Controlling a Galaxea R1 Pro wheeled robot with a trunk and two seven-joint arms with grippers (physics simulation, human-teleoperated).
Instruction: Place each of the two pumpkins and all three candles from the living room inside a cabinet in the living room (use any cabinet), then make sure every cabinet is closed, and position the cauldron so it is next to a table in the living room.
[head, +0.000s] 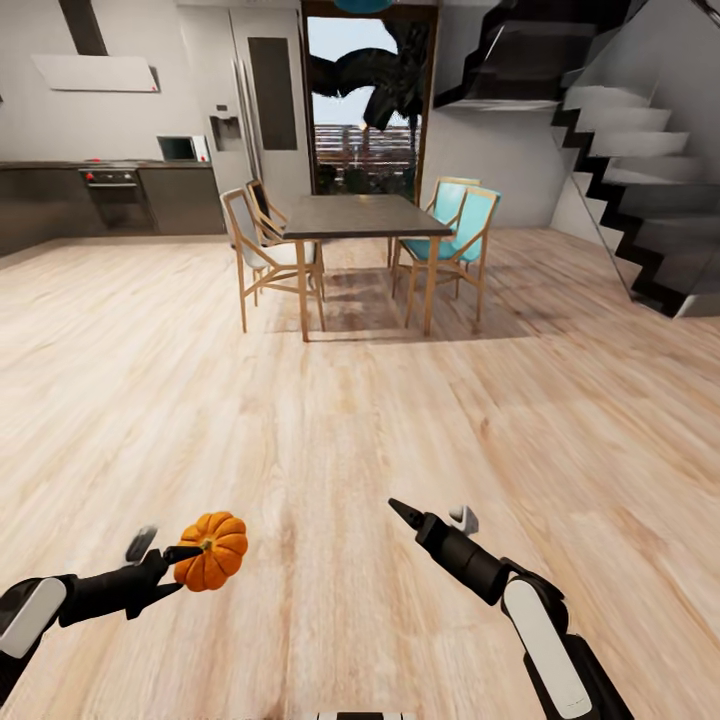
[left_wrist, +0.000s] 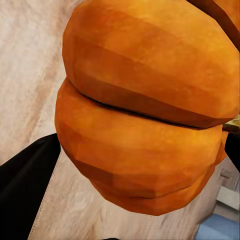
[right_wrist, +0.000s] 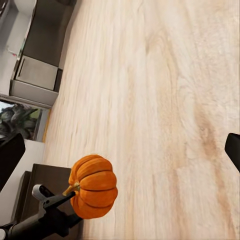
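We hold both arms low and forward over the floor, elbows near our trunk. Our left arm reaches in from the near left, its dark forearm angled toward the right, and the left gripper (head: 172, 553) is clamped on the pumpkin (head: 212, 550), one finger lying over it by the stem and the other lower, at its near side. In the right wrist view the same left gripper (right_wrist: 59, 196) grips the pumpkin (right_wrist: 93, 186) from the stem side. Our right arm comes in from the near right, white upper link then dark wrist, pointing far-left. The right gripper (head: 432, 516) carries nothing, its two fingers spread apart.
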